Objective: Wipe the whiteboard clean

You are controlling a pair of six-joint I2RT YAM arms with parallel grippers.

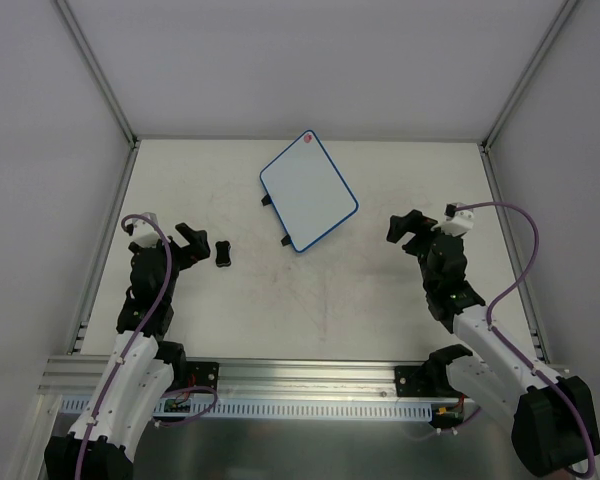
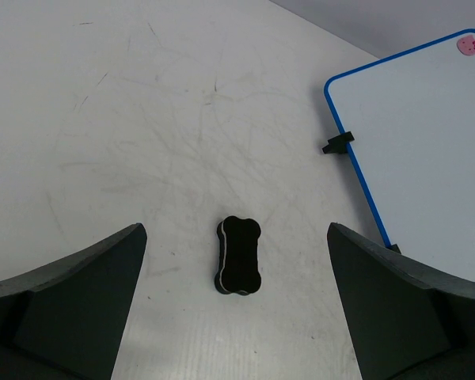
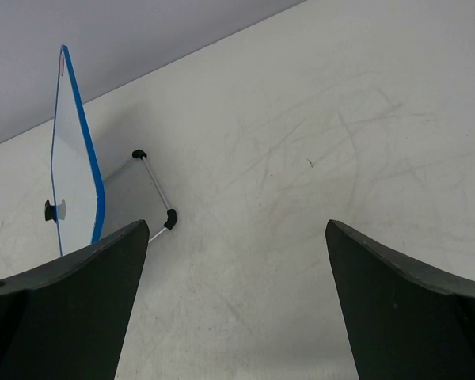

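The blue-framed rectangular whiteboard [image 1: 309, 190] stands propped on a thin wire stand [image 3: 154, 194] toward the far middle of the pale scuffed counter [image 1: 280, 310]; its white face shows no writing in any view, only a small pink sticker [image 2: 469, 44] at its far corner; that fits a board already wiped and equally one whose marks are too faint to see. The small black bone-shaped eraser [image 2: 239, 255] lies flat on the counter, well short of the board, just ahead of the left gripper [image 1: 192, 244]; that gripper is spread wide and empty, the eraser between its finger lines but untouched. The right gripper [image 1: 410, 230] is also spread wide and empty, off to the board's right.

If a pickup is in hand, closing across the eraser's narrow waist gives the surest hold; a low, level descent keeps it from skidding.

Eraser's long axis runs near-to-far, roughly along the left gripper's reach; the board is turned diagonally, long axis from far-left toward near-right, face tilted upward.
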